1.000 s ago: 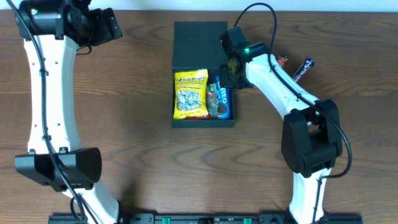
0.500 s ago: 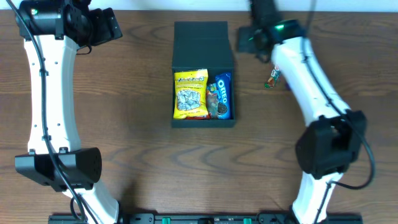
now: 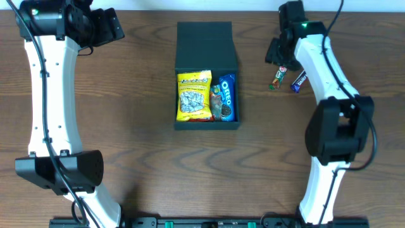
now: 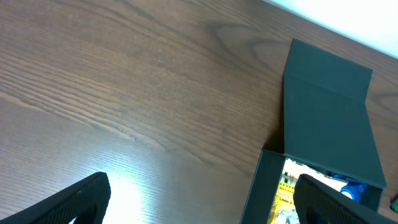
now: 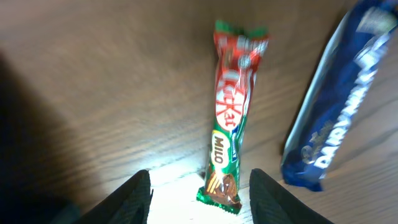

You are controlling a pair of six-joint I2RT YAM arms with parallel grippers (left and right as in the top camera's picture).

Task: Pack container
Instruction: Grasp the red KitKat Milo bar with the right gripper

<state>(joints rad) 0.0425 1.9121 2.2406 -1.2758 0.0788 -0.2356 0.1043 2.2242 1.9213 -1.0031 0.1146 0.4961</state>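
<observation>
The dark grey-teal container lies open at the table's middle, flap lid folded back; its lid also shows in the left wrist view. Inside lie a yellow snack packet and a blue Oreo pack. My right gripper is open and empty, its fingers either side of the near end of a red-green KitKat bar, which lies on the table. A blue Dairy Milk bar lies beside it. My left gripper is open and empty, far left of the container.
The table's back edge with a white wall runs just behind the container. The right arm stretches over the right side of the table, the left arm over the left side.
My right gripper has left the container, swung right and back, and now hovers at the KitKat bar. The Oreo pack stays in the container. The left arm has not moved.
</observation>
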